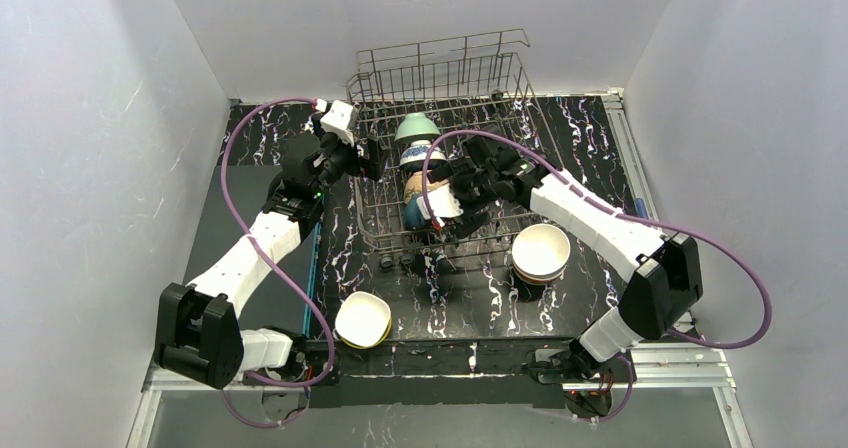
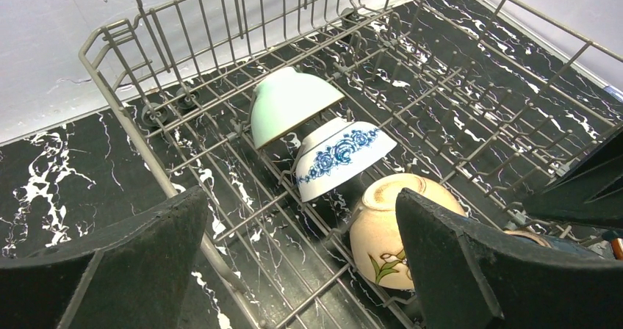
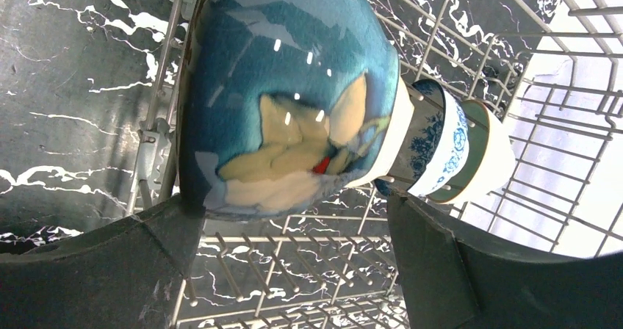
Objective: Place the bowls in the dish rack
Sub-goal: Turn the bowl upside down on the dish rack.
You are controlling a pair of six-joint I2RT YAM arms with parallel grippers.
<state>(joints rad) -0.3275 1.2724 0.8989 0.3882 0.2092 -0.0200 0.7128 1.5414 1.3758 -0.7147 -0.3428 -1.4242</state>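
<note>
The grey wire dish rack [image 1: 445, 70] holds a row of bowls on edge: mint [image 1: 417, 126], blue-patterned white [image 1: 421, 154], tan [image 1: 414, 182] and, nearest, teal-blue [image 1: 437, 206]. My right gripper [image 1: 458, 206] is at that teal-blue bowl [image 3: 286, 87]. Its jaws are open, a fingertip [image 3: 158, 230] at the bowl's rim and the other off to the right. My left gripper [image 1: 366, 158] hovers open over the rack's left side [image 2: 117, 87], empty, looking at the mint [image 2: 286, 103], patterned [image 2: 341, 156] and tan [image 2: 382, 230] bowls.
On the black marbled table [image 1: 460, 308], a white bowl [image 1: 362, 319] lies near the front left of centre. A stack of bowls with a white one on top [image 1: 541, 252] sits right of the rack. White walls close in both sides.
</note>
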